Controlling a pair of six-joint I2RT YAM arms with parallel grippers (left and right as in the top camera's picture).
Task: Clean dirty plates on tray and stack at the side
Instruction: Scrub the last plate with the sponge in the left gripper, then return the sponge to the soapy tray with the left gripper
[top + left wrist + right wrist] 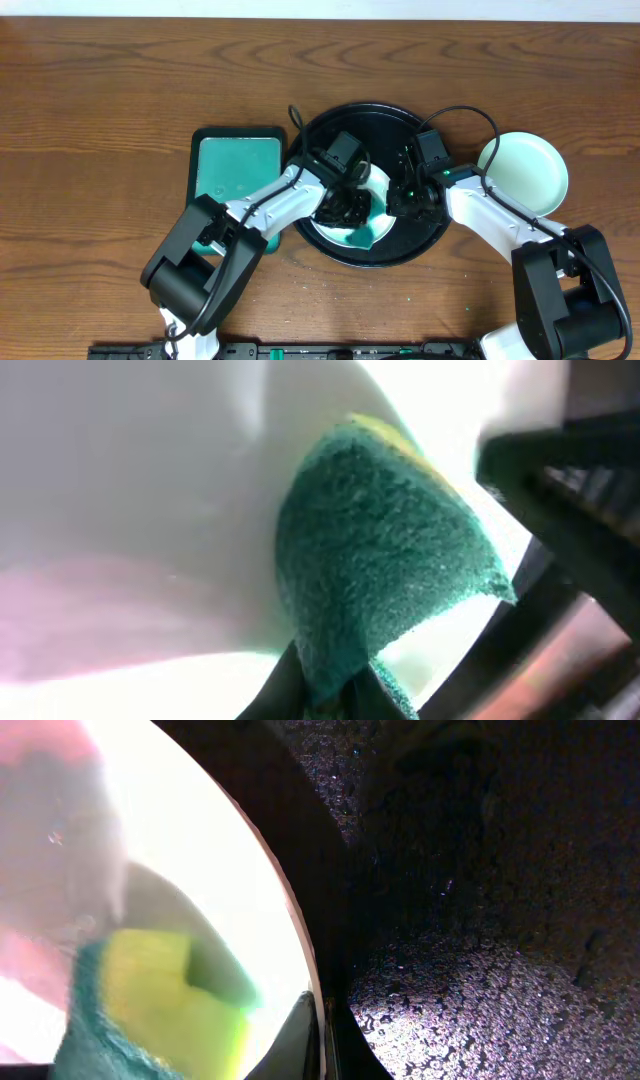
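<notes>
A white plate (340,236) lies on the black round tray (390,135). My left gripper (345,207) is shut on a green and yellow sponge (380,550) and presses it onto this plate (130,510). My right gripper (405,197) is shut on the plate's right rim (318,970), one finger above and one below. The sponge also shows in the right wrist view (160,1000). A clean-looking white plate (525,172) lies on the table right of the tray. A third plate is not in view.
A rectangular black-rimmed teal tray (238,170) sits left of the black tray, partly under my left arm. Wet droplets cover the black tray's surface (480,920). The wooden table (100,100) stretches to the far left and back.
</notes>
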